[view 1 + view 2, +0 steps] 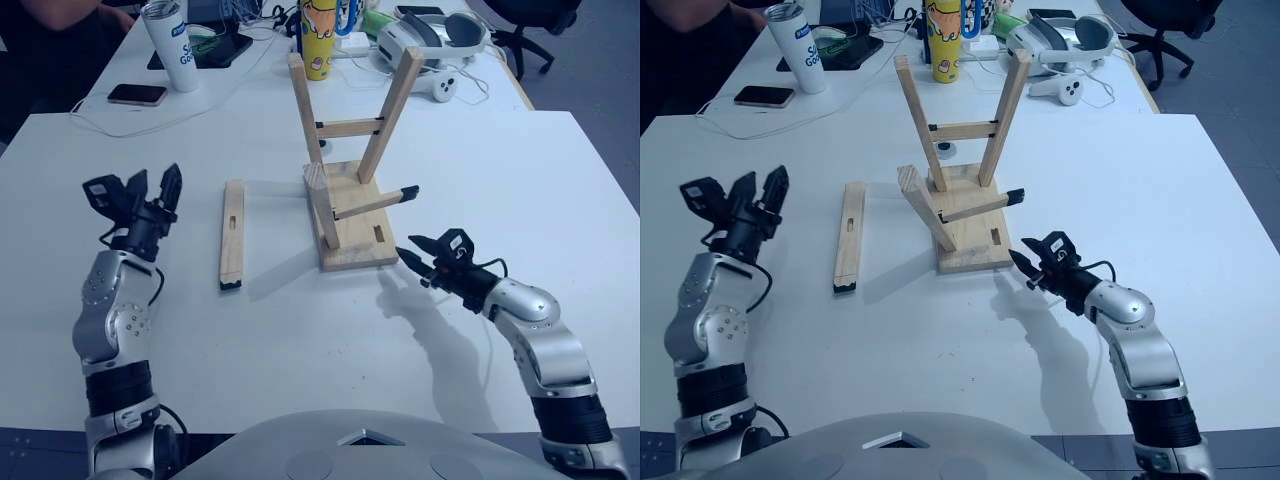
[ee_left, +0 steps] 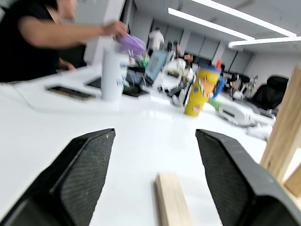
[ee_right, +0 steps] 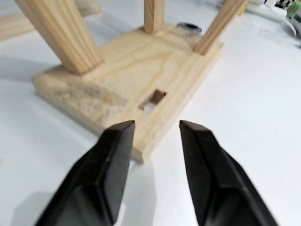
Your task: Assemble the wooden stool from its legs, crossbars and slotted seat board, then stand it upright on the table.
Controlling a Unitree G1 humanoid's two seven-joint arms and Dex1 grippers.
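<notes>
While our right gripper (image 1: pixel 410 250) hovers parted by the seat board (image 1: pixel 360 250), the loose leg (image 1: pixel 233 235) points lengthwise away, ahead of our nearer left gripper's (image 1: pixel 155 180) wide fingers (image 2: pixel 89 174).

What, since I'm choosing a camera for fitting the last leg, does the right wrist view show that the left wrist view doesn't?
Right wrist view, not left: the seat board with its empty slot, just beyond the open right gripper. Left wrist view, not right: the open left gripper, with a white tumbler, yellow cup and phone behind. Both: the white table, the loose leg lying flat and parts of the fitted legs.
</notes>
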